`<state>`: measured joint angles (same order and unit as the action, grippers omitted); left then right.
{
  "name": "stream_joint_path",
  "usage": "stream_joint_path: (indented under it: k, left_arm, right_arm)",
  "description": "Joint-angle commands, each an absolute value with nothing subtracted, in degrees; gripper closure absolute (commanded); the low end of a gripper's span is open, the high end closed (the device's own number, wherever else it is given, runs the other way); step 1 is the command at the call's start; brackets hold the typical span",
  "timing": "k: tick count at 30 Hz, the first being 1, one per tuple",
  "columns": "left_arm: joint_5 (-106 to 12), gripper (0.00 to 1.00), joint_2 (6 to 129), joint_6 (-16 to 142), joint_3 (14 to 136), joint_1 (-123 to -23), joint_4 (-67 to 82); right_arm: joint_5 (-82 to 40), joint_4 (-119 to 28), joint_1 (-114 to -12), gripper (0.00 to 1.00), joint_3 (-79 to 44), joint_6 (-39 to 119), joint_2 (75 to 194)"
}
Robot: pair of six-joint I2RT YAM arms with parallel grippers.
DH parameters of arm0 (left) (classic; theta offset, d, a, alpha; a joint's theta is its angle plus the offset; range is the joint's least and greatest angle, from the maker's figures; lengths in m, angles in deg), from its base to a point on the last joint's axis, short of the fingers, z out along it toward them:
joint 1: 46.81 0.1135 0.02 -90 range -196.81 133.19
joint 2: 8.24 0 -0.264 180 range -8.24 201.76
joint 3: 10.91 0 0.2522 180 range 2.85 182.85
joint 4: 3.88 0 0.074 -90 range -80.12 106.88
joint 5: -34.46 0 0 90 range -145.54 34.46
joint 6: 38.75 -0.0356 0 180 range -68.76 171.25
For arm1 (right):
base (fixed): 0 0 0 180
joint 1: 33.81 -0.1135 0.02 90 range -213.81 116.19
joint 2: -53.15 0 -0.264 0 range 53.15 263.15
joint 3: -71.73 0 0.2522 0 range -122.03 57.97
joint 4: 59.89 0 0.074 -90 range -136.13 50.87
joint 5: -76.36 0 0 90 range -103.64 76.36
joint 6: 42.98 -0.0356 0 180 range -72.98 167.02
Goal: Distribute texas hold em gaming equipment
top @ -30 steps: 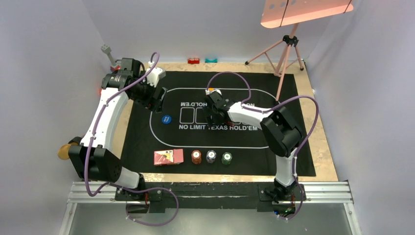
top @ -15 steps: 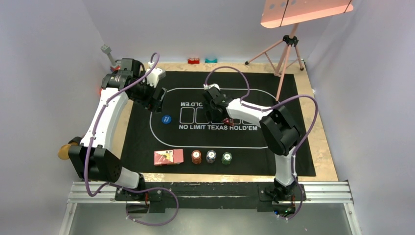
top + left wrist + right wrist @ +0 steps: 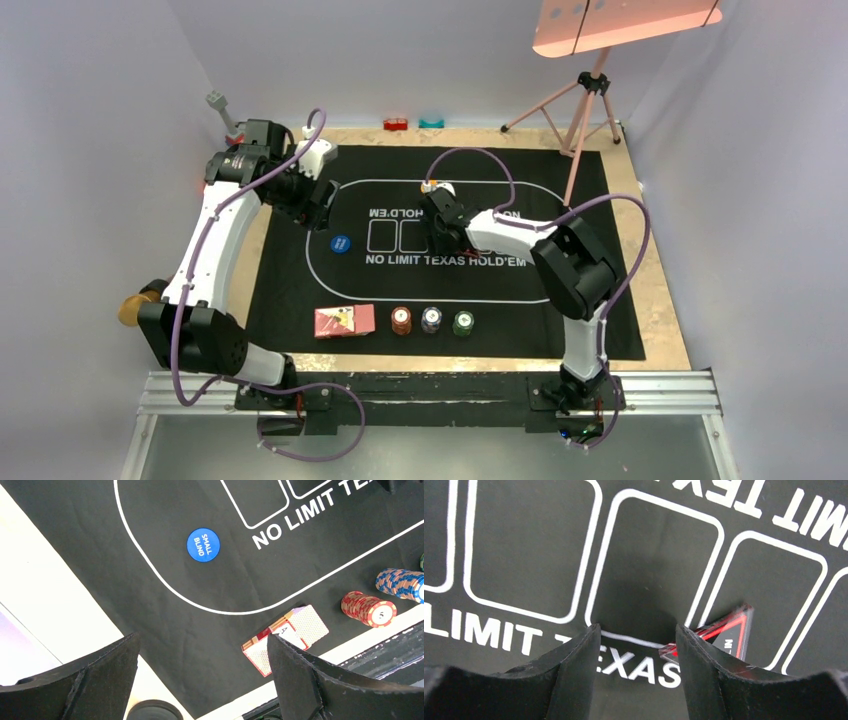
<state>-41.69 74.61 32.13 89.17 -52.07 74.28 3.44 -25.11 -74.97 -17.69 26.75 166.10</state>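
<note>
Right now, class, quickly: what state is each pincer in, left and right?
Left pincer: open, holding nothing.
Right pincer: open, nothing between its fingers; the triangle marker lies beside it, not gripped.

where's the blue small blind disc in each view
Top external: blue disc left of centre on the black mat.
Left wrist: the disc sits upper middle.
Right wrist: not in it.
Shared landmark: the printed word LIMIT.
</note>
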Motion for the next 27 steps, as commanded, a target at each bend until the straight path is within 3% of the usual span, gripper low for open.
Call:
stream_joint_path:
  k: [1, 13, 27]
  left_arm:
    - [-42.21, 0.00, 72.82, 31.07, 88.68, -51.47, 74.37]
    - [-42.72, 0.00, 72.44, 30.36, 87.00, -51.47, 73.76]
    - [-42.08, 0.00, 72.71, 29.62, 85.56, -51.49, 73.50]
  right_arm:
    - [5.17, -23.48, -73.63, 0.41, -11.91, 23.82, 161.79]
    - [6.69, -21.52, -64.15, 0.46, -1.87, 20.02, 154.15]
    - [9.29, -17.38, -62.04, 0.46, -3.98, 17.80, 151.35]
